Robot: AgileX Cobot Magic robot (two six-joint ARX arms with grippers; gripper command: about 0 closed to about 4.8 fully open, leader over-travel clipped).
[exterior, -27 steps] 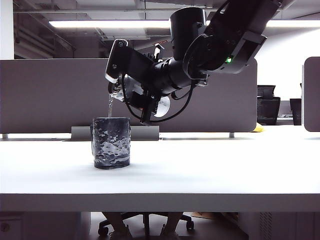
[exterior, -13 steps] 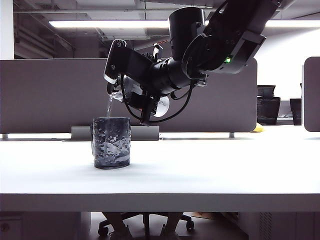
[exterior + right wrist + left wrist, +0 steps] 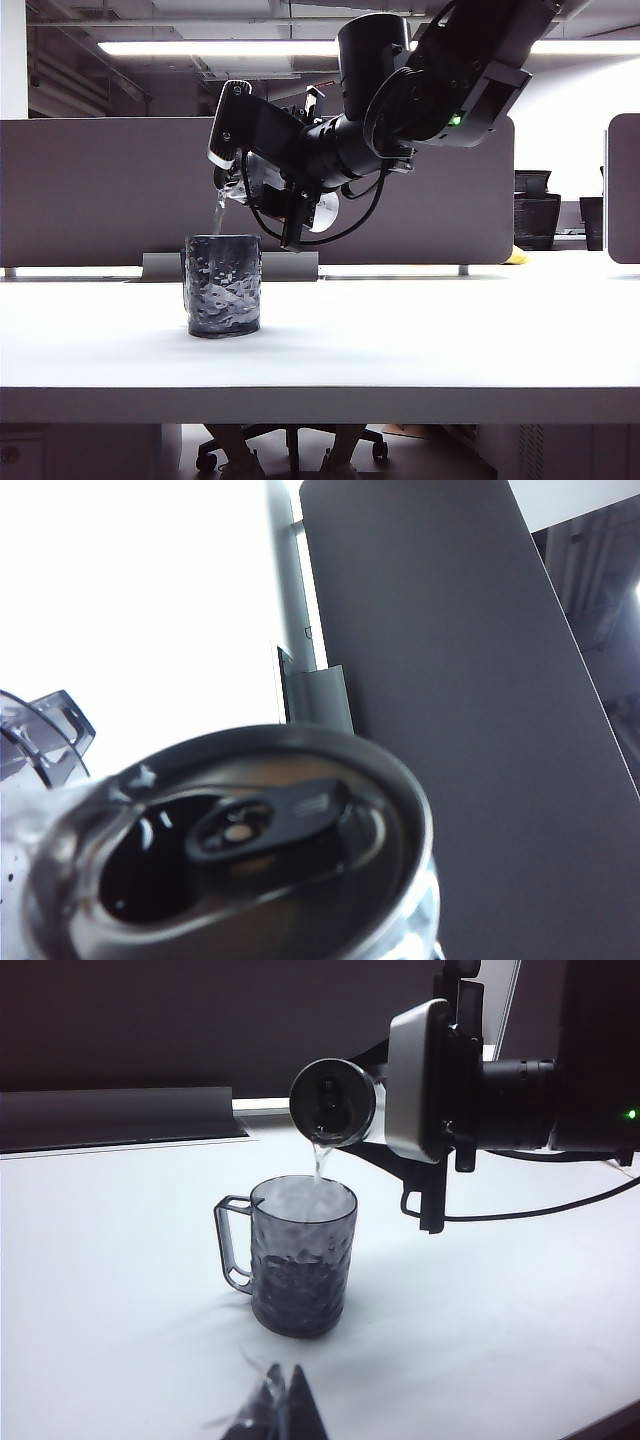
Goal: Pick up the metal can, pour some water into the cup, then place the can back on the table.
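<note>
right pincer (image 3: 240, 185) tilted, clamped; left pincer (image 3: 280, 1400) low, fingertips together

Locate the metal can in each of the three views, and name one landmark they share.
Exterior view: the metal can is tipped above the cup, held in the right end effector, upper centre-left.
Left wrist view: the can's lid faces the camera, upper centre, water falling into the cup.
Right wrist view: the lid fills the lower picture.
Shared landmark: the grey partition.

Ceiling strip light (image 3: 220, 47) glares; table (image 3: 130, 590) overexposed white; can (image 3: 240, 860) close-up blurred.
</note>
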